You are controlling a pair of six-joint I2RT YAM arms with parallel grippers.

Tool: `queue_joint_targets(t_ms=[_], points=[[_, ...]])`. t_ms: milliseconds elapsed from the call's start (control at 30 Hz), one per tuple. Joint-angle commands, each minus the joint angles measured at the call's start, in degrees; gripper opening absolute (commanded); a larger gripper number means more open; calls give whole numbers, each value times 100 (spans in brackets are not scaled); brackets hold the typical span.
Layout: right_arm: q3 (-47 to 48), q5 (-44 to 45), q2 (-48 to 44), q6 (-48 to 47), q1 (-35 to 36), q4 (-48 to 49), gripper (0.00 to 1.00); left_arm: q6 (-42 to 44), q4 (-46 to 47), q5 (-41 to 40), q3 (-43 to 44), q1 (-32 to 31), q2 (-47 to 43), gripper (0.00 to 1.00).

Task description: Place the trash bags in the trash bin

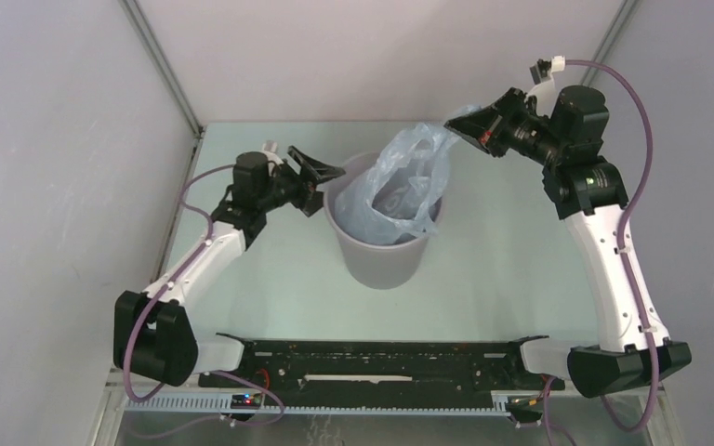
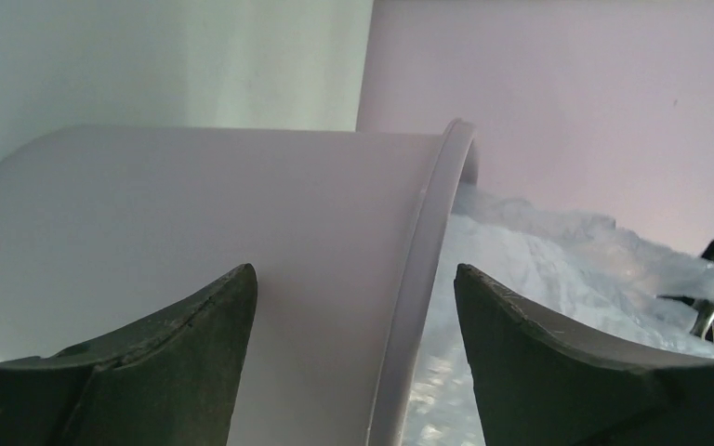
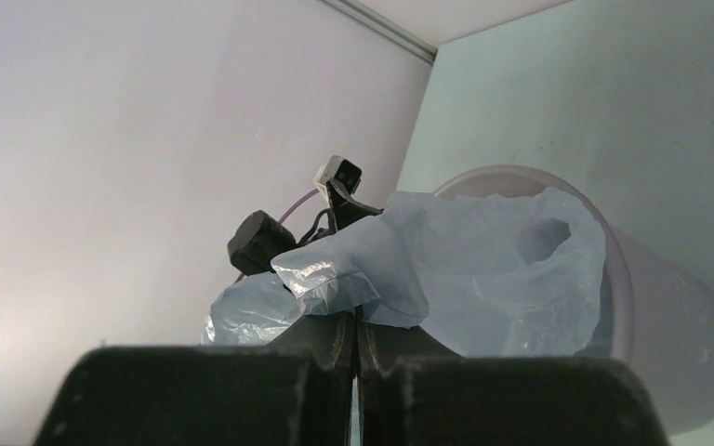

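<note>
The grey trash bin [image 1: 381, 260] stands upright mid-table. A pale blue trash bag [image 1: 404, 186] sits partly inside it, its top pulled up and to the right. My right gripper [image 1: 454, 125] is shut on that upper edge; in the right wrist view the plastic [image 3: 465, 269] bunches over the closed jaws [image 3: 355, 321], with the bin [image 3: 669, 316] behind. My left gripper [image 1: 330, 186] is open at the bin's left rim. In the left wrist view the rim [image 2: 437, 232] runs between its spread fingers [image 2: 353, 271], one outside the wall, one over the bag [image 2: 539, 251].
Grey enclosure walls stand close on the left, the back and the right. The arms' black base rail [image 1: 381, 367] lies along the near edge. The left arm's wrist [image 3: 260, 240] shows beyond the bag in the right wrist view.
</note>
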Motion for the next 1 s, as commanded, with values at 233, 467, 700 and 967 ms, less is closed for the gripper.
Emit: queue_joint_targets(t_ms=[233, 467, 700, 967], points=[[-307, -69, -640, -534, -24, -482, 0, 1847, -2383, -638, 1351, 392, -1009, 93], [-373, -169, -668, -630, 268, -598, 0, 2948, -1676, -85, 3080, -421, -936, 95], [-486, -172, -755, -582, 334, -635, 0, 3806, -1596, 552, 4135, -1596, -265, 100], [-492, -212, -795, -561, 326, -719, 0, 4925, -2999, 507, 5566, -2209, 1103, 100]])
